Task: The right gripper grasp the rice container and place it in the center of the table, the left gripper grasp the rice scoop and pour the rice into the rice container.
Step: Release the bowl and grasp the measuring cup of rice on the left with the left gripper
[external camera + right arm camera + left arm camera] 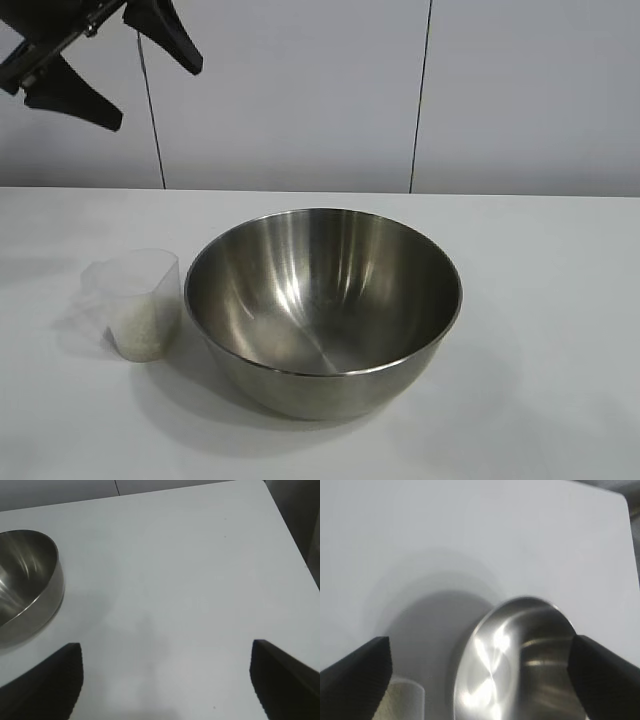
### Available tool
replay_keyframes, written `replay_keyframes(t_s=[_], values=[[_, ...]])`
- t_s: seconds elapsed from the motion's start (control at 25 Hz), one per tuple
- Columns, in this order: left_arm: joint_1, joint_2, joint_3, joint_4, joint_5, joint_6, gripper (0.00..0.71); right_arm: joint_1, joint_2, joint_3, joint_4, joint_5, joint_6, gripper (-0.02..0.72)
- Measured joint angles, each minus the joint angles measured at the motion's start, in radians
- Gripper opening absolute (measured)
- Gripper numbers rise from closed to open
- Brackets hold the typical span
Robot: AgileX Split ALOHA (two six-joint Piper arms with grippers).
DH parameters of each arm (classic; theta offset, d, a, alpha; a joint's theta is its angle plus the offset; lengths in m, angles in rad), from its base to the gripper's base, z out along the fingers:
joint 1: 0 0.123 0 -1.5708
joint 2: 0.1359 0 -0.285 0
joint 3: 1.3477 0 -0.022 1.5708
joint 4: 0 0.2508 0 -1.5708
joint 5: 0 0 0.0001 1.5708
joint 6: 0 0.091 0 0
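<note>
Two things sit on the desk: the steel bowl mid-desk, ready to receive, and the rice scoop just beside it, holding rice. Left end effector hangs above, spread wide and empty; right end effector likewise wide, well clear.

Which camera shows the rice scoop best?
The exterior view: the whole rice scoop stands upright beside the rice container, rice inside. The left wrist view catches only its rim at the frame edge; the right wrist view misses it.
</note>
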Motion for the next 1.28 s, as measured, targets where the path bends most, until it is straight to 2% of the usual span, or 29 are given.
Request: replay_keyframes(t_s=[0.12, 0.24, 0.36, 0.44, 0.68, 0.76, 0.88, 1.08, 1.24, 1.28], values=[[-0.01, -0.082, 0.0, 0.126, -0.16, 0.035, 0.683, 0.0, 0.0, 0.0, 0.0, 0.0, 0.0, 0.622], [-0.053, -0.171, 0.026, 0.311, -0.319, 0.054, 0.678, 0.0, 0.0, 0.0, 0.0, 0.0, 0.0, 0.622], [-0.108, -0.237, 0.107, 0.481, -0.478, 0.056, 0.666, 0.0, 0.0, 0.0, 0.001, -0.003, 0.0, 0.622], [-0.129, -0.264, 0.202, 0.54, -0.58, 0.056, 0.655, 0.0, 0.0, 0.0, 0.001, -0.003, 0.0, 0.622], [-0.134, -0.31, 0.556, 0.554, -0.966, 0.044, 0.634, 0.0, 0.0, 0.0, 0.001, -0.003, 0.0, 0.622], [-0.134, -0.314, 0.66, 0.547, -1.125, 0.039, 0.632, 0.0, 0.0, 0.0, 0.001, -0.003, 0.0, 0.622], [-0.134, -0.307, 0.766, 0.546, -1.324, 0.037, 0.632, 0.0, 0.0, 0.0, 0.001, -0.003, 0.0, 0.622], [-0.134, -0.306, 0.892, 0.543, -1.53, -0.026, 0.632, 0.0, 0.0, 0.0, 0.001, -0.003, 0.0, 0.622], [-0.134, -0.306, 1.041, 0.543, -1.776, -0.042, 0.632, 0.0, 0.0, 0.0, 0.001, -0.003, 0.0, 0.622], [-0.133, -0.306, 1.074, 0.541, -1.809, -0.045, 0.632, 0.0, 0.0, 0.0, 0.001, -0.003, 0.0, 0.622]])
